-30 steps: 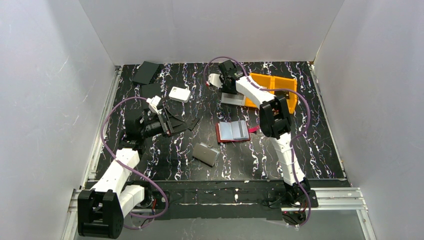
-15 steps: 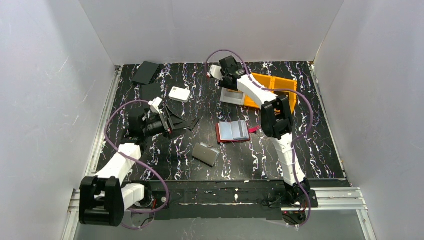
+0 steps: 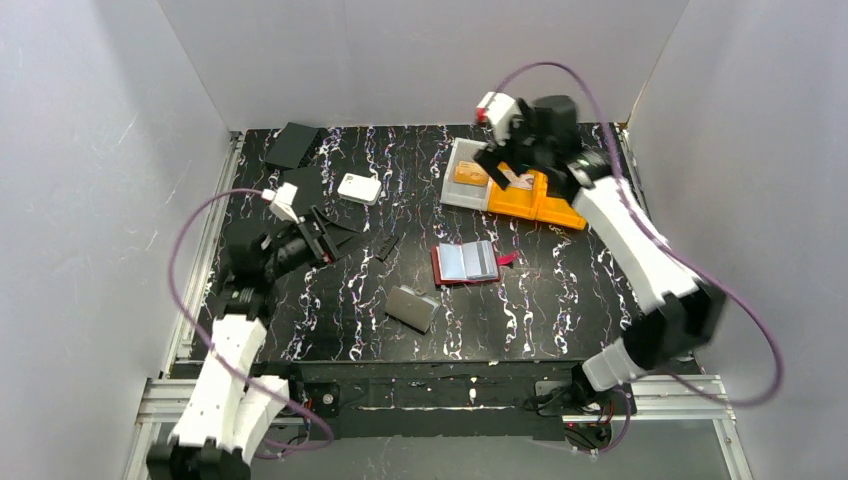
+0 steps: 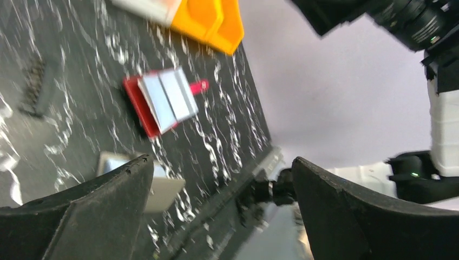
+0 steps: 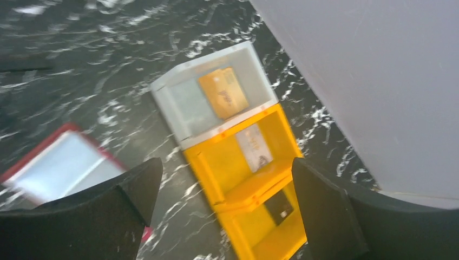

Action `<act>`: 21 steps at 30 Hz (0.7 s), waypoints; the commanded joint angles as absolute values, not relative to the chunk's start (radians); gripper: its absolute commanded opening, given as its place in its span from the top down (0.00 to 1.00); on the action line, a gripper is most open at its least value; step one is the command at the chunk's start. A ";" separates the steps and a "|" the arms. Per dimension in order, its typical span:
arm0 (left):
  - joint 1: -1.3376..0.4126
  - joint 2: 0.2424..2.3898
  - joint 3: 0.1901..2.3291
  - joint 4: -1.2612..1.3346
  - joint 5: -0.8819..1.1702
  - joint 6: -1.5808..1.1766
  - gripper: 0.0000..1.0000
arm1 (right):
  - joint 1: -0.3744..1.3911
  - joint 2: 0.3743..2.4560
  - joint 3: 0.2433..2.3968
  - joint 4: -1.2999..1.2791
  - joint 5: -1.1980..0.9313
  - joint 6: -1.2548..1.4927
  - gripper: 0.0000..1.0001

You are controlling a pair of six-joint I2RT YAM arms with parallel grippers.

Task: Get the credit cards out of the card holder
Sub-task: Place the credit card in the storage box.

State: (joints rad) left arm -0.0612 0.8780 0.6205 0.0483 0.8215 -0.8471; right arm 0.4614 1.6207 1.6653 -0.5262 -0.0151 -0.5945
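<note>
Right pincer [image 5: 222,214] wide apart, empty

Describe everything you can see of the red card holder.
The card holder is a small dark red booklet, leather by its look, lying open and flat near the middle of the black marbled table. Greyish clear sleeve pages face up, side by side. A red snap tab sticks out from its right edge in the top view. Whether cards remain inside cannot be told. Only the table touches it.

a lab test cell: white panel walls [image 3: 420,60] enclose a marbled black table [image 3: 340,310] on aluminium rails [image 3: 670,387].
</note>
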 commanded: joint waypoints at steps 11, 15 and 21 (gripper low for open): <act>-0.062 0.609 0.545 0.017 0.766 -0.888 0.02 | 0.040 1.024 1.049 -0.399 -0.772 -0.293 0.02; -0.063 0.686 0.619 -0.109 0.853 -0.843 0.02 | 0.011 0.981 0.976 -0.365 -0.814 -0.276 0.02; -0.133 0.688 0.661 -0.208 0.792 -0.784 0.02 | -0.040 0.985 0.925 -0.319 -0.838 -0.259 0.02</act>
